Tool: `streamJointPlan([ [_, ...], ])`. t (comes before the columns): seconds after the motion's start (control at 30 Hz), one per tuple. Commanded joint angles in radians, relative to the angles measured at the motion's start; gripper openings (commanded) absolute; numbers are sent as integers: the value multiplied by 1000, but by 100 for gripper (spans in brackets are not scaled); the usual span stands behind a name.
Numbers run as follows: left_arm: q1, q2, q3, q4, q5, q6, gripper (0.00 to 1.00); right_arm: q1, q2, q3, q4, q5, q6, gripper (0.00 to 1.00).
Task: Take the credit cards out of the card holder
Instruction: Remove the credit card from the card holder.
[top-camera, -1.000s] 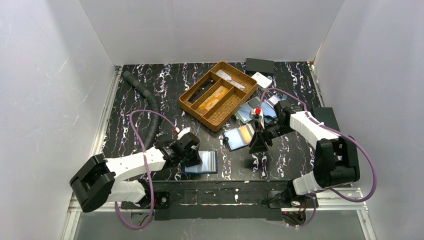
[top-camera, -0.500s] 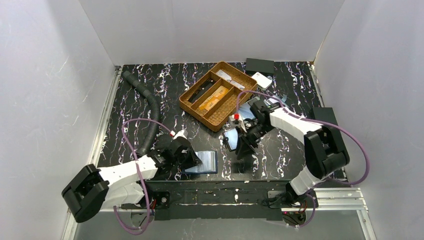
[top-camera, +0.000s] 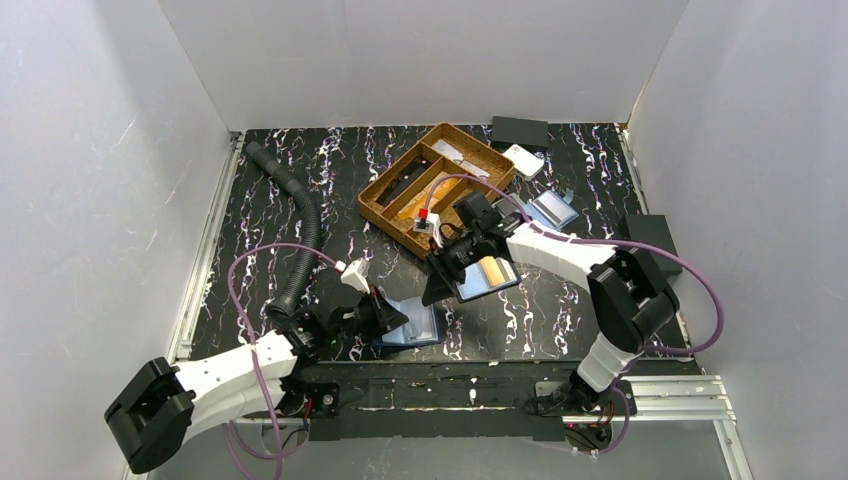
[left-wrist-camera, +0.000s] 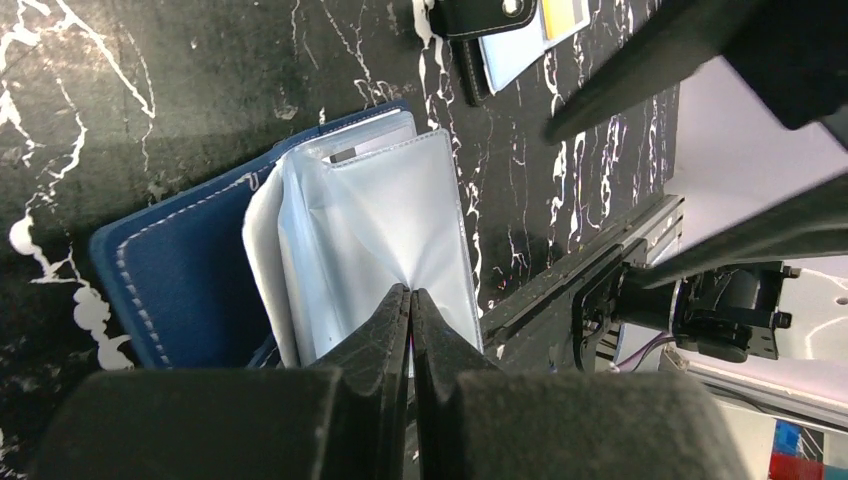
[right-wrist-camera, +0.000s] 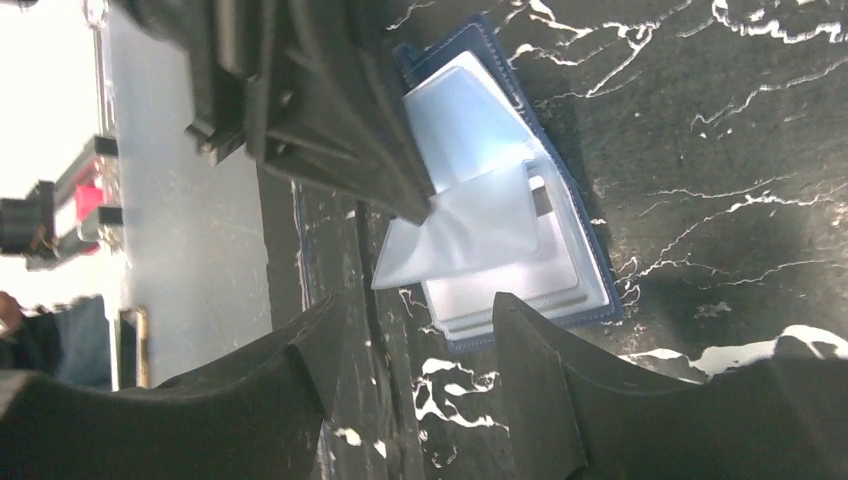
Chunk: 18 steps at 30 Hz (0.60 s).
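A blue card holder (top-camera: 418, 327) lies open near the table's front edge, its clear sleeves (left-wrist-camera: 380, 220) fanned out. My left gripper (top-camera: 399, 318) is shut, its tips (left-wrist-camera: 411, 292) pinching one clear sleeve (right-wrist-camera: 465, 232) and lifting it off the stack. My right gripper (top-camera: 432, 293) hangs just right of this holder, open, with nothing between its fingers (right-wrist-camera: 520, 345). Behind it lies a second open holder (top-camera: 487, 276) with a yellow-orange credit card (top-camera: 491, 269) showing; a corner of that card (left-wrist-camera: 565, 12) shows at the top edge of the left wrist view.
A wicker tray (top-camera: 392, 215) with compartments stands at the centre back. A black hose (top-camera: 300, 235) runs down the left side. At the back right sit a black box (top-camera: 520, 131), a white object (top-camera: 525, 160) and another blue holder (top-camera: 552, 210).
My right gripper swung left from the holder with the orange card to beside the front holder and opened wider. My left gripper closed on a clear sleeve and drew back slightly.
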Motion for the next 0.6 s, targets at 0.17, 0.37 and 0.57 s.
streamJointPlan([
  [0.17,4,39,-15,95,24,17,0,27,73,-68,282,144,461,58],
  [0.37,4,50,-15,108,28,17,0,41,52,-149,359,214,523,55],
  [0.57,5,53,-20,116,31,12,0,53,71,-168,416,181,578,54],
])
